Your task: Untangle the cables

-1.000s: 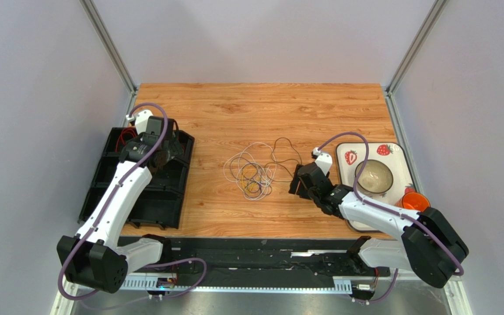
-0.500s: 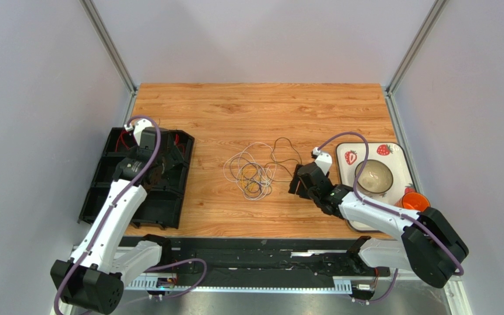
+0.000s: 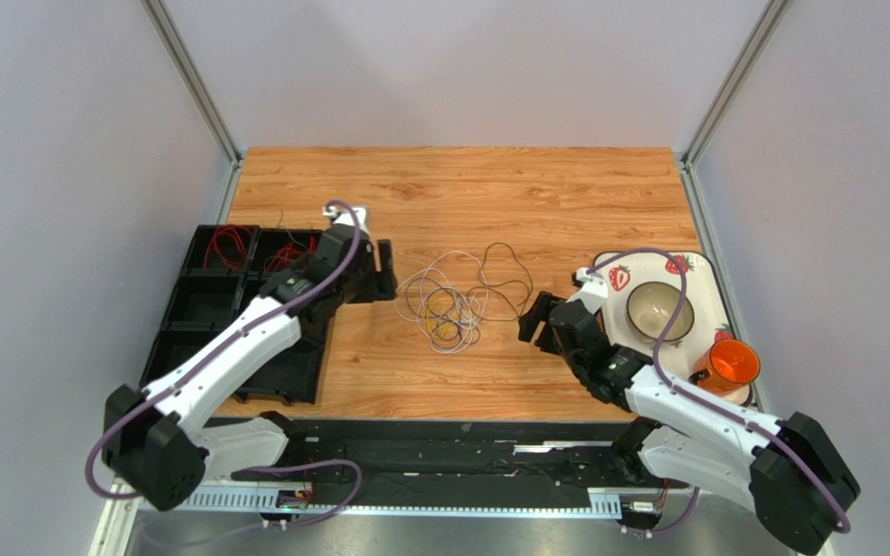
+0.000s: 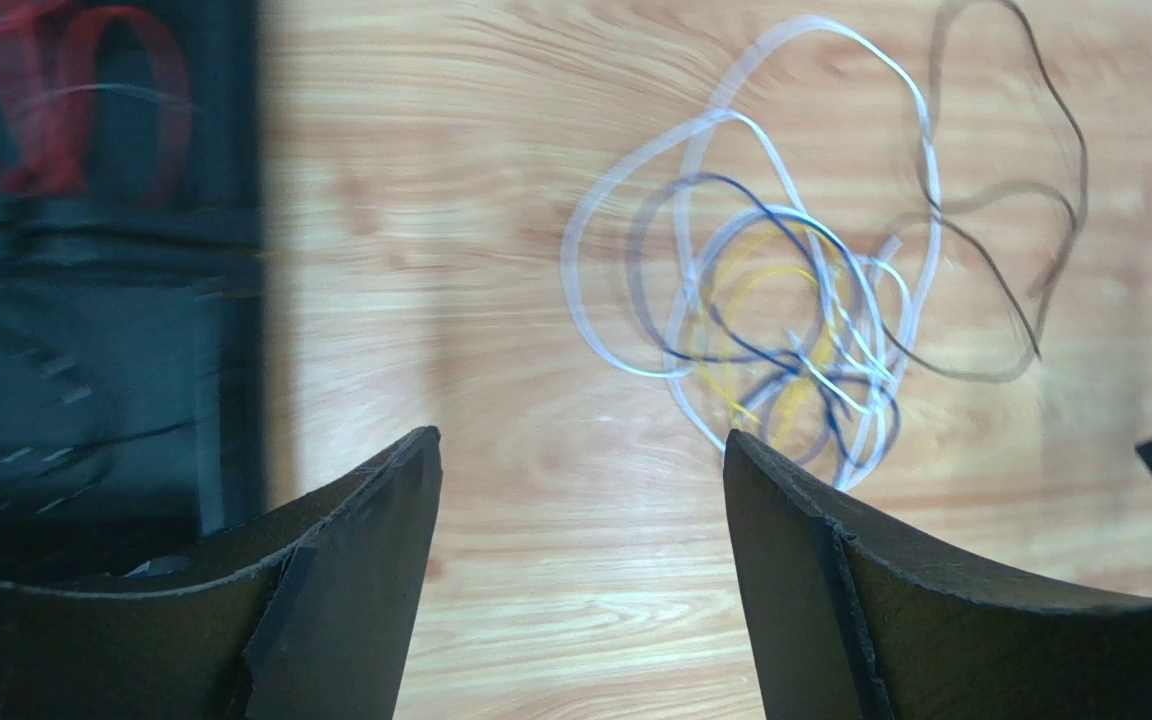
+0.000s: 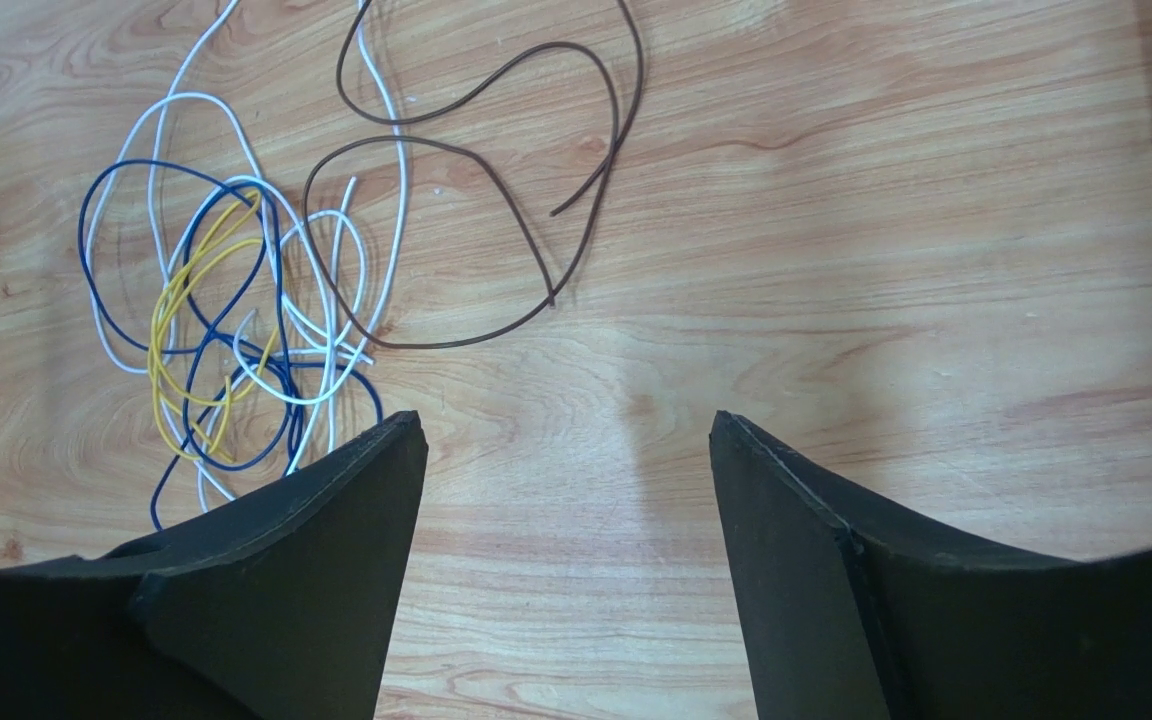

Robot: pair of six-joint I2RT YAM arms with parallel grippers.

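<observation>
The cables (image 3: pixel 450 304) lie in a tangled bunch on the wooden table: thin white, blue, yellow and dark grey loops. The bunch shows in the left wrist view (image 4: pixel 793 323) and the right wrist view (image 5: pixel 237 323). A dark grey wire (image 5: pixel 492 195) loops out to the right of the bunch. My left gripper (image 3: pixel 389 272) is open and empty just left of the bunch, above bare wood (image 4: pixel 582 450). My right gripper (image 3: pixel 534 324) is open and empty just right of the bunch, above bare wood (image 5: pixel 567 435). Red wires (image 3: pixel 229 246) lie in the black tray.
A black compartment tray (image 3: pixel 200 336) sits at the table's left edge. A strawberry-print tray (image 3: pixel 693 272) at the right holds a pale bowl (image 3: pixel 653 307) and an orange cup (image 3: pixel 734 365). Grey walls enclose the table.
My left gripper has swung right, from over the black tray to beside the cable bunch. My right arm has shifted a little, its gripper staying near the bunch's right side.
</observation>
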